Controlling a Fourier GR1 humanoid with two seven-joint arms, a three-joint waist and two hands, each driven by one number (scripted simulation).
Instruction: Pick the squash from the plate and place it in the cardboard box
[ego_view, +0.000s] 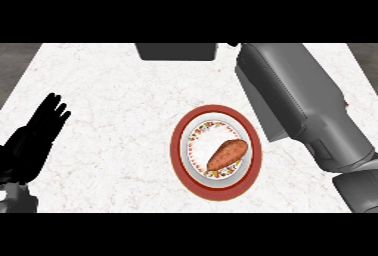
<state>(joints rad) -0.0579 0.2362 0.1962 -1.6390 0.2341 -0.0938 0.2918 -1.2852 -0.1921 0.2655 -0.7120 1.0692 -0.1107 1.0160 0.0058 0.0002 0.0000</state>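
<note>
An orange-brown squash (227, 154) lies tilted on a white plate (216, 190) with a wide red rim, right of the counter's middle. My right forearm (303, 105) comes in from the lower right, passes just right of the plate and runs to the far edge, where the picture cuts it off; its hand is hidden there. It touches neither squash nor plate. My left hand (38, 132) rests open at the left edge, fingers up, holding nothing. A dark box-like shape (177, 51) sits at the far edge, cut off by the picture's top.
The counter top (118, 100) is white marble with grey floor showing past its far corners. Bare marble lies between the left hand and the plate, and between the plate and the dark shape.
</note>
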